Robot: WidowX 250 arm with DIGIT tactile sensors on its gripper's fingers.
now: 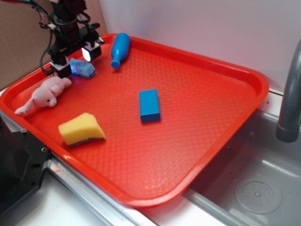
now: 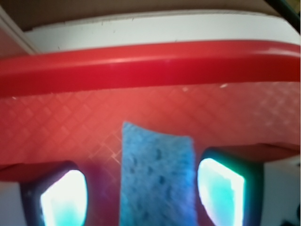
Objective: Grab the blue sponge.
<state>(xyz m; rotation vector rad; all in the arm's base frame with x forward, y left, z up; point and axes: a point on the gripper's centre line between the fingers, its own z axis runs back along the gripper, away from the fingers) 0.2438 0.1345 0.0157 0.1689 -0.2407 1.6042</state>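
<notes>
exterior: we see the gripper [image 1: 75, 60] low over the blue sponge [image 1: 83, 68] at the red tray's [image 1: 188, 94] far-left corner, contact unclear. wrist: sponge [image 2: 157, 176] lies between wide-open fingers [image 2: 63, 197], gaps both sides, nothing held.

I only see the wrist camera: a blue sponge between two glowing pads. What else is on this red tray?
Observer: A pink plush toy lies close beside the blue sponge.
Operator: Are there other blue things?
Observer: Yes. There's a smooth blue block mid-tray and a blue bottle toy near the back rim.
Operator: Is there another sponge?
Observer: Yes, a bigger yellow sponge sits past the pink toy, by the red tray's left rim.
</notes>
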